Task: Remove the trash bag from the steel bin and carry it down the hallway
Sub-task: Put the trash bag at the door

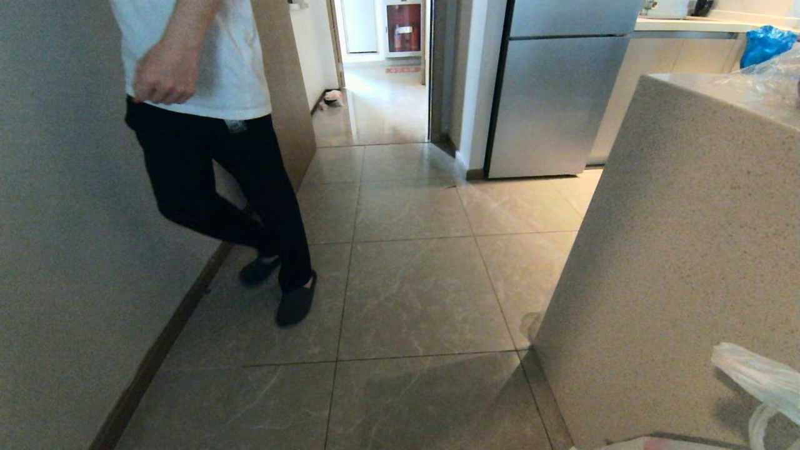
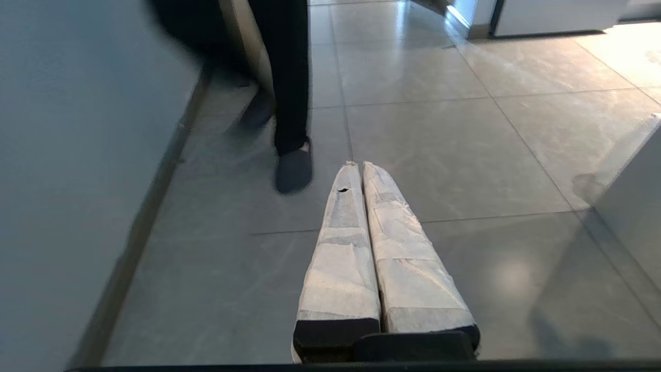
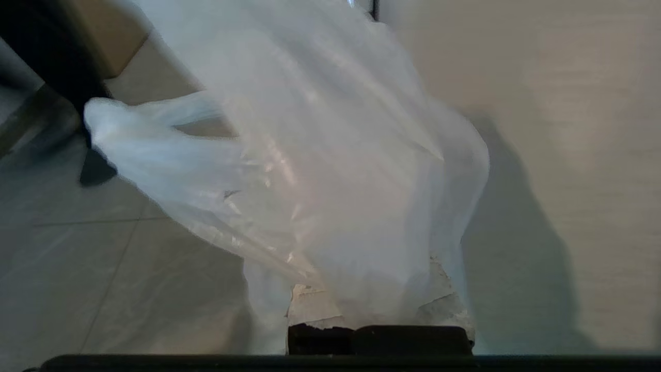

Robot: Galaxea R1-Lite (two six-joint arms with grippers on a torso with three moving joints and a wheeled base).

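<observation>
Plastic fills most of the right wrist view: the trash bag (image 3: 330,155), thin and translucent white, drapes over the right claw (image 3: 379,289), whose taped fingers (image 3: 310,310) show only at their base under the film. That claw is pressed together on the bag. One loop handle (image 3: 155,129) sticks out sideways above the floor. In the head view a small part of the same bag (image 1: 759,381) shows at the lower right corner, just beside the speckled beige bench (image 1: 675,250).

The left claw (image 2: 361,168) hangs low over the floor tiles (image 2: 465,155) with its two white-wrapped fingers (image 2: 346,248) pressed together on nothing.

The hallway (image 1: 387,106) runs ahead through an open doorway, its marbled tiles shining. A person (image 1: 212,144) in a white shirt, black trousers and dark slippers stands by the grey wall (image 1: 62,250) on the left, one hand (image 1: 162,78) loosely curled at the waist. A steel fridge (image 1: 556,100) stands past the bench on the right. On the bench top lie a blue bag (image 1: 765,44) and some clear plastic (image 1: 769,81).
</observation>
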